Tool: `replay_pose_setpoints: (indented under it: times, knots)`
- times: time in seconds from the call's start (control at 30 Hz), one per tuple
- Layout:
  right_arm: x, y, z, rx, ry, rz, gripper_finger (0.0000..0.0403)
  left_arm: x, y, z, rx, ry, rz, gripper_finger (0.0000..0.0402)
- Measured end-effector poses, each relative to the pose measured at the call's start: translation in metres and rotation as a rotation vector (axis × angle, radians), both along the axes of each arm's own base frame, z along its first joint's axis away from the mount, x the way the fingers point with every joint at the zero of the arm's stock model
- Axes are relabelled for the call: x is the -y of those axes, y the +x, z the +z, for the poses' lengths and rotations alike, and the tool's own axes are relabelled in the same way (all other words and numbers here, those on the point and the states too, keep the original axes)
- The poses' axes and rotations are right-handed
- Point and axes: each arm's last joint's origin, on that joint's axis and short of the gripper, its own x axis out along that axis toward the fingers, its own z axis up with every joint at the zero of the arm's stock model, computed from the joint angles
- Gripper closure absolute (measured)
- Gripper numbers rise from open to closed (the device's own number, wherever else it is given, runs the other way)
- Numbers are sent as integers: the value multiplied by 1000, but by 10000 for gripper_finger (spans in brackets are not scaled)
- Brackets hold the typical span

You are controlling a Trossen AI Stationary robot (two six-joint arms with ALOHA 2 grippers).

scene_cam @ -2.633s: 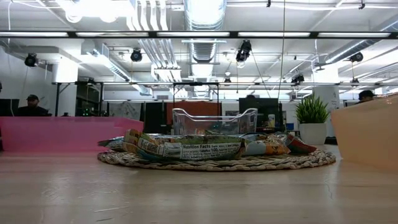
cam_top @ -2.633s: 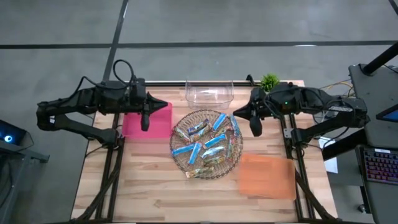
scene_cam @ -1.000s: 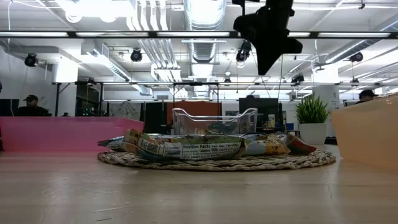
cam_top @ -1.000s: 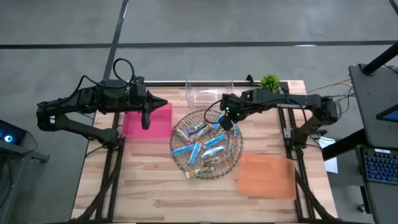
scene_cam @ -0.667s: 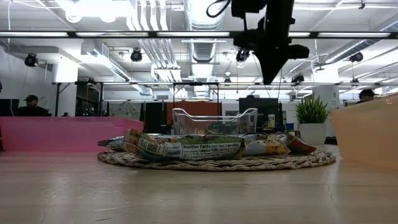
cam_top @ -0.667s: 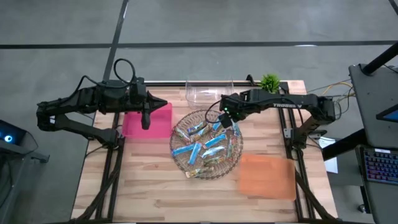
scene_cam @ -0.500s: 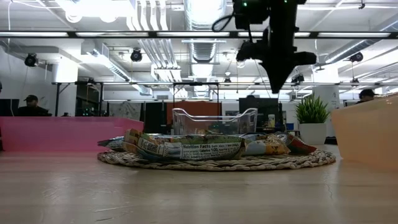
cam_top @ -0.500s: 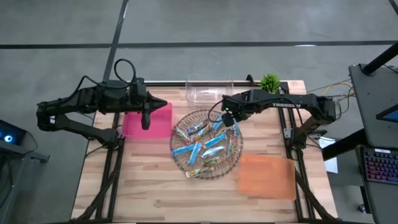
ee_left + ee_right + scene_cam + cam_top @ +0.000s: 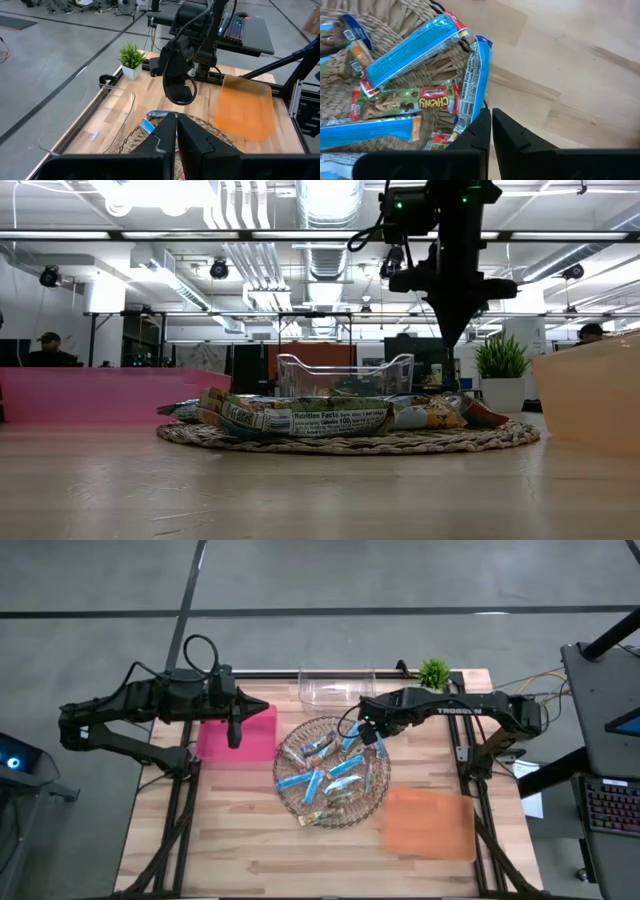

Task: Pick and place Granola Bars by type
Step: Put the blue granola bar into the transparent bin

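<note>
Blue Granola Bars point(image 9: 346, 767) lying flat, axes mixed

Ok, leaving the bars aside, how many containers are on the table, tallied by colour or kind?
Pink bin: 1
Clear bin: 1
Orange bin: 1
Wicker tray: 1
Total: 4
</note>
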Motion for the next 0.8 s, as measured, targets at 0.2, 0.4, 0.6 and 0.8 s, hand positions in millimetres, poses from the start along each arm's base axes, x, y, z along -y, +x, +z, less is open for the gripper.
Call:
replay_pose_setpoints:
  times: [0.2, 0.4, 0.6, 0.8]
  knots:
    - [0, 2, 0, 4, 6, 73, 394, 0, 0, 0, 0, 0, 0, 401]
    - [-2, 2, 0, -4, 51, 210, 394, 0, 0, 0, 0, 1, 0, 401]
    - [-2, 2, 0, -14, 48, 264, 394, 0, 0, 0, 0, 1, 0, 401]
    - [-4, 3, 2, -27, 98, 591, 394, 0, 0, 0, 0, 1, 0, 401]
